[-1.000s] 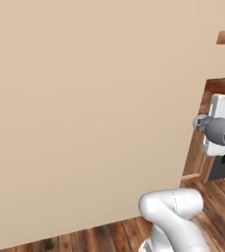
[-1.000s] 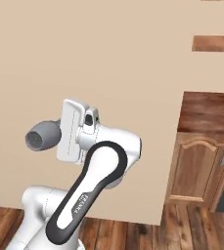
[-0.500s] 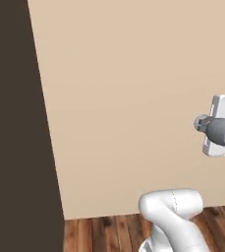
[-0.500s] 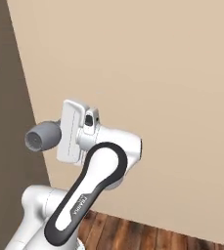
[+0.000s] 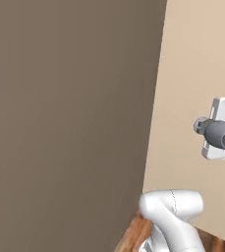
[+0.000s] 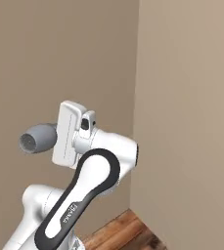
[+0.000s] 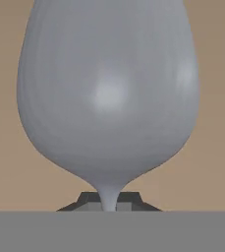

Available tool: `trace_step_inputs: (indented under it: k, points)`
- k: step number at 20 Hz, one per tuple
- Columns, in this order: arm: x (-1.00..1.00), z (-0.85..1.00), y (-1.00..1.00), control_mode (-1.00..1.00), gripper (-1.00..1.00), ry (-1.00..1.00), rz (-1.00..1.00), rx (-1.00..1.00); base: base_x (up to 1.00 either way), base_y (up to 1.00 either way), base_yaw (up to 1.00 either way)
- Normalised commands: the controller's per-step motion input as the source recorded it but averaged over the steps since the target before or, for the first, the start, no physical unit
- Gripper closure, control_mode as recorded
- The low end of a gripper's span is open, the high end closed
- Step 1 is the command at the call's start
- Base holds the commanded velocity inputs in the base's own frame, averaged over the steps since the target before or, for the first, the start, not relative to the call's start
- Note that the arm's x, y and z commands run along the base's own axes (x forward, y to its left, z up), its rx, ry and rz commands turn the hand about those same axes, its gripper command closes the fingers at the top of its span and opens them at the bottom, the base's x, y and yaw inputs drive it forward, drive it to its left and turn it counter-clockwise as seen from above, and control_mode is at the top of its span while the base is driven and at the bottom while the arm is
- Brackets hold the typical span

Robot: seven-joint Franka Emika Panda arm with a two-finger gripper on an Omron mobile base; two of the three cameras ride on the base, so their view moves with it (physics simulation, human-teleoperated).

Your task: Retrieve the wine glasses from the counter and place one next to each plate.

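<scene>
Mostly the room is plain wall: in the left base view a darker brown wall (image 5: 70, 123) takes up the left and middle, meeting a lighter beige wall (image 5: 197, 74) along a near-vertical corner edge that leans slightly; in the right base view the same corner runs straight down, the shaded brown face (image 6: 59, 58) on the left and the beige face (image 6: 191, 122) on the right; both walls are flat, matt and unmarked; a wedge of reddish-brown plank floor (image 6: 118, 234) shows at the foot of the corner, with glossy streaks along the boards, and a sliver of it (image 5: 131, 236) sits beside the arm's white base in the left view; the arm is folded up close to the corner, its hand held high and level; the gripper (image 7: 109, 199) is pinched on the thin stem of a wine glass (image 7: 109, 93), the dark fingertips (image 7: 87, 201) pressed in on either side just under the bowl; the grey-blue bowl swells wide above them against the beige wall; from the base cameras the glass (image 6: 37, 138) lies sideways, bowl pointing away from the white hand, well above the floor and touching neither wall (image 5: 217, 134).
</scene>
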Motion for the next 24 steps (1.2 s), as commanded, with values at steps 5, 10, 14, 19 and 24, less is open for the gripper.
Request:
trace_step_inputs:
  k: [5, 10, 14, 19, 24]
  points:
    - [0.0, 0.0, 0.0, 1.0, 1.0, 0.0, 0.0, 0.0, 0.0, 0.0, 1.0]
    - [0.0, 0.0, 0.0, 1.0, 1.0, 0.0, 0.0, 0.0, 0.0, 0.0, 1.0]
    - [0.0, 0.0, 0.0, 1.0, 1.0, 0.0, 0.0, 0.0, 0.0, 0.0, 1.0]
    - [0.0, 0.0, 0.0, 1.0, 1.0, 0.0, 0.0, 0.0, 0.0, 0.0, 1.0]
    - [0.0, 0.0, 0.0, 1.0, 1.0, 0.0, 0.0, 0.0, 0.0, 0.0, 1.0]
